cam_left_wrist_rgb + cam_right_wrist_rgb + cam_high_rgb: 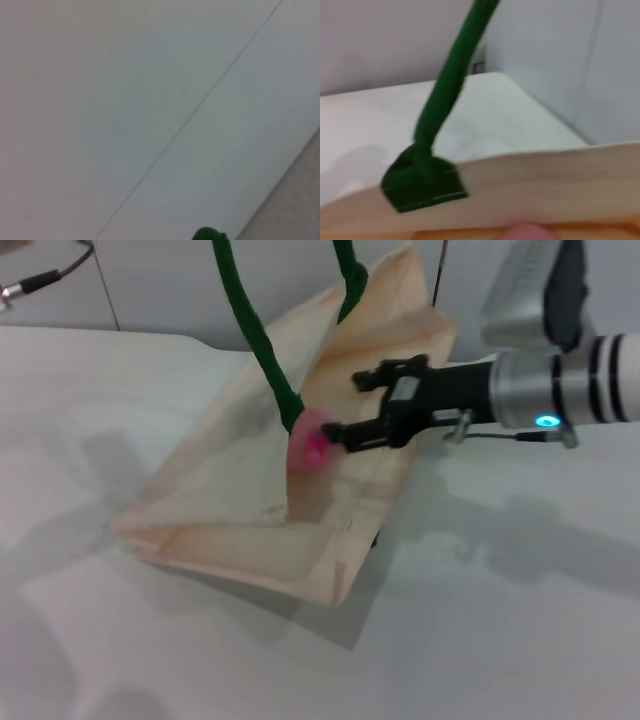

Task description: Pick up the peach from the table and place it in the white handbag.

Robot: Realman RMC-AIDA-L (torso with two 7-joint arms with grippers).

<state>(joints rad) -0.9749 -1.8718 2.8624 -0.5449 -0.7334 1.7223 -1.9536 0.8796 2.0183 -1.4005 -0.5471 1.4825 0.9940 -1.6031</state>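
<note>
The white handbag [240,510] lies tilted on the table [520,620], its mouth held open by the dark-green handles [255,335], which run up out of the head view. The peach [310,447], pale pink with a magenta blotch, sits in the bag's mouth against the inner wall, next to a handle's base. My right gripper [343,406] reaches in from the right with its jaws apart; the nearer fingertip [335,433] touches the peach. In the right wrist view the bag's edge [545,175], a handle [445,95] and a sliver of the peach [526,232] show. My left gripper is out of view.
The left wrist view shows only a pale wall and a bit of green handle [210,234]. A cable [40,280] of my left arm hangs in the air at the head view's top left. A thin rod [500,436] juts under the right wrist.
</note>
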